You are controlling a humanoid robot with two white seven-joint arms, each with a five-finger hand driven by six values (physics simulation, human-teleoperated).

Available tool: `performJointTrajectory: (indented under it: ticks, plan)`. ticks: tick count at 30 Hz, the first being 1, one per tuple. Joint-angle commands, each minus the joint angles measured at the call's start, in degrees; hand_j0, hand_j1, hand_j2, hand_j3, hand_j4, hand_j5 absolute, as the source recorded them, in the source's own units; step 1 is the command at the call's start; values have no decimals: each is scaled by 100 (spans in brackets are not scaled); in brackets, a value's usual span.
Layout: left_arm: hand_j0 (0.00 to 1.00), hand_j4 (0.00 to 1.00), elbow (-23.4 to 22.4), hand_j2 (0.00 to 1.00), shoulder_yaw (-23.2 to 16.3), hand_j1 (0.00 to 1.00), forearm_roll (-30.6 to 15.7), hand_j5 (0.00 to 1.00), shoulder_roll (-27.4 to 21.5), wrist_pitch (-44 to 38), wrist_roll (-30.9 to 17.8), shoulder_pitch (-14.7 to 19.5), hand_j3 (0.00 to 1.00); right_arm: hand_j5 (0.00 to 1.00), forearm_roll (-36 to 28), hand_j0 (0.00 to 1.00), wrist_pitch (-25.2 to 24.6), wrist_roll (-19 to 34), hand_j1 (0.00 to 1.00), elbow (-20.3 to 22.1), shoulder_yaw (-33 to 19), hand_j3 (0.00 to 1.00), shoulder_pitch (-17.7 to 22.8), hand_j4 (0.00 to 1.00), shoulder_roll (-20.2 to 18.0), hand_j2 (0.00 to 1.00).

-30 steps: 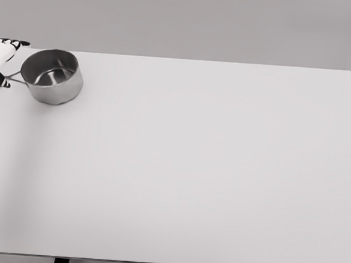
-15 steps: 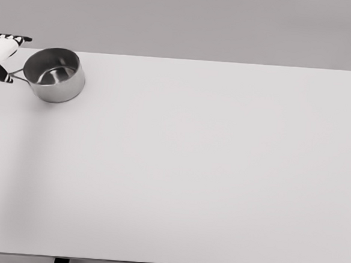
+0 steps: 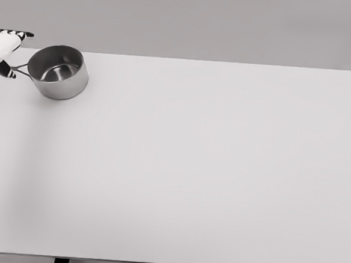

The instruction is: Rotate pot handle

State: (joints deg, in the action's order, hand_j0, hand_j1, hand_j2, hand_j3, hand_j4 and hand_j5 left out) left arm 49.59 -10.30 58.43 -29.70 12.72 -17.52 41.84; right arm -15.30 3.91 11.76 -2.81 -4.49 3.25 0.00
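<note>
Pot [image 3: 59, 72], plain steel without readable markings, sits far left on the table [image 3: 209, 170]; left hand [image 3: 1, 50] is at its handle [image 3: 20, 71].

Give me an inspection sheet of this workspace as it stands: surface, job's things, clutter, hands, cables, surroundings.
Surface: white table, flat, bare apart from the pot.
Job's things: steel pot upright and empty at the far left corner; its thin handle points left.
Clutter: nothing seen.
Hands: left hand at the picture's left edge, at the handle's end; whether it grips cannot be told. Right hand not in view.
Cables: nothing seen.
Surroundings: plain grey backdrop; dark table legs at the bottom edge.
</note>
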Motion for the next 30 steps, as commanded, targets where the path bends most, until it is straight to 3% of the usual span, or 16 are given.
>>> performJointTrajectory:
  ticks: [1,9,21,30]
  plan:
    - [100,100,-81,100,-25,100,-7,100,8,-15,56,0,100,100,1,100,-4,1,100,0,0,100,0,100,0,100]
    - [100,100,-108,100,-34,100,-7,100,52,-59,74,70,100,100,1,100,-4,1,100,0,0,100,0,100,0,100]
    - [100,100,-538,100,-157,100,-7,100,96,-68,214,325,100,100,1,100,-4,1,100,0,0,100,0,100,0,100]
    - [100,100,-512,100,-218,100,-24,100,87,-191,293,334,100,100,1,100,-4,1,100,0,0,100,0,100,0,100]
